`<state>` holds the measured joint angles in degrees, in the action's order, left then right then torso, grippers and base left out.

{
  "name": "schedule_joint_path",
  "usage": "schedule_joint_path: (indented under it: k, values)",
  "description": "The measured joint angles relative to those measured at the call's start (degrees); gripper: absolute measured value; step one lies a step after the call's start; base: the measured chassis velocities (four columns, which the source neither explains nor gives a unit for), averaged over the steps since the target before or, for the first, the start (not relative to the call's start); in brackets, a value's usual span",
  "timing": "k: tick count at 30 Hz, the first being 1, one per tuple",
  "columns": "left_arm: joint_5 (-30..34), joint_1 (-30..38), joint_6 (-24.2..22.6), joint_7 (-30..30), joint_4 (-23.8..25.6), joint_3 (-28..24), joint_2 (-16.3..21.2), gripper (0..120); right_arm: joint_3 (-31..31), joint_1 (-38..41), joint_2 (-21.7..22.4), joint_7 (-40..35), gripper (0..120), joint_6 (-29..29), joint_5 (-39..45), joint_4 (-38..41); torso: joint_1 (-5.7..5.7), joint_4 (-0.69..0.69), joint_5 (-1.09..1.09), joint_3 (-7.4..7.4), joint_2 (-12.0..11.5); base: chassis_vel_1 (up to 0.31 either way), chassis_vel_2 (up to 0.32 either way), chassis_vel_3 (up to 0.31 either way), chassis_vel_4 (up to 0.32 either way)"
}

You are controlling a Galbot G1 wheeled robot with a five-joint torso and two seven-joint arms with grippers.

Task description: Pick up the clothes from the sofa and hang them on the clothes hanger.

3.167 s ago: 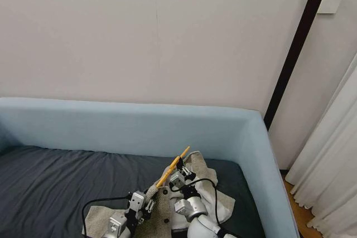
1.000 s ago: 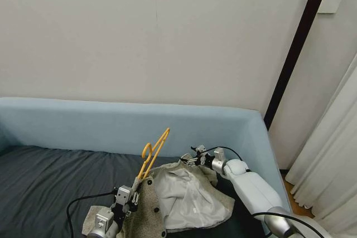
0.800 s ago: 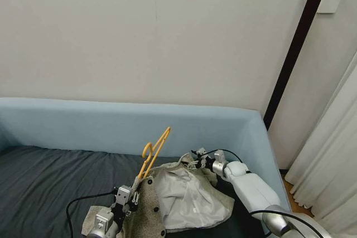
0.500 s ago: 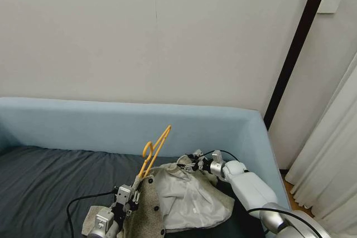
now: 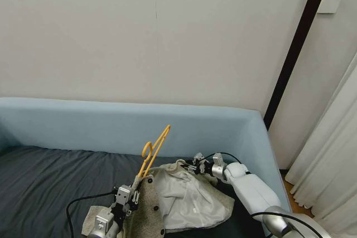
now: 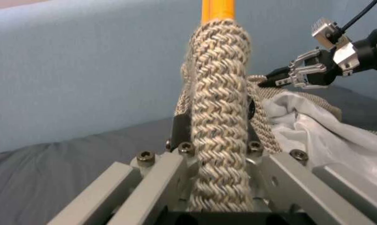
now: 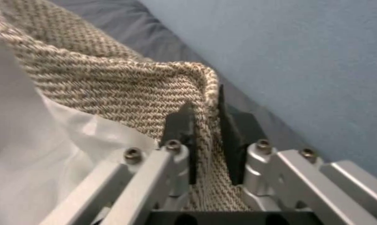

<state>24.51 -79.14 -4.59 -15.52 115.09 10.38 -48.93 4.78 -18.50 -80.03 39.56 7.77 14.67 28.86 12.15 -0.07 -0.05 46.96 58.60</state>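
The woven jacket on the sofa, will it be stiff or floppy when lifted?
Probably floppy: the jacket folds in the jaws of the right gripper, and its white lining lies creased. The thick weave suggests some weight.

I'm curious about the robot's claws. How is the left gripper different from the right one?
The left gripper clamps the orange hanger with the jacket over it; the right gripper pinches only the jacket's edge. The left sits nearer the robot; the right reaches toward the sofa back. The left is shut; the right is still closing.
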Motion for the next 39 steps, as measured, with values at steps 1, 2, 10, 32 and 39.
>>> schedule_joint_path:
  k: [1,2,10,32,39]
  values:
    - [-0.01,-0.03,0.11,-0.02,-0.07,0.0,-0.07,3,0.0,-0.46,-0.14,-1.46,7,0.23,0.48,0.27,0.0,0.0,0.0,0.0,0.0,0.0,0.0,0.0,0.0]
    - [-0.05,-0.09,0.18,-0.04,-0.15,-0.01,-0.12,3,0.04,-1.05,-0.24,-2.62,2,0.39,1.29,0.7,0.0,0.0,0.0,0.0,0.0,0.0,0.0,0.0,0.0]
    - [-0.37,-0.34,0.63,-0.11,-0.67,-0.14,-0.3,3,0.13,-4.99,1.28,-4.04,0,0.93,5.64,5.4,0.0,0.01,0.0,0.0,0.0,0.0,0.0,0.0,0.0]
    - [0.12,1.9,16.39,15.12,-5.16,-0.56,2.01,3,-2.99,-12.5,17.48,-17.96,0,-11.14,24.56,45.1,0.0,0.0,0.0,0.0,0.0,0.0,0.0,0.0,0.0]
    - [-0.85,2.38,16.52,16.84,-6.05,-0.33,3.27,3,-3.69,-12.11,18.39,-26.48,0,-14.21,26.38,51.9,0.0,0.0,0.0,0.0,0.0,0.0,0.0,0.0,0.0]
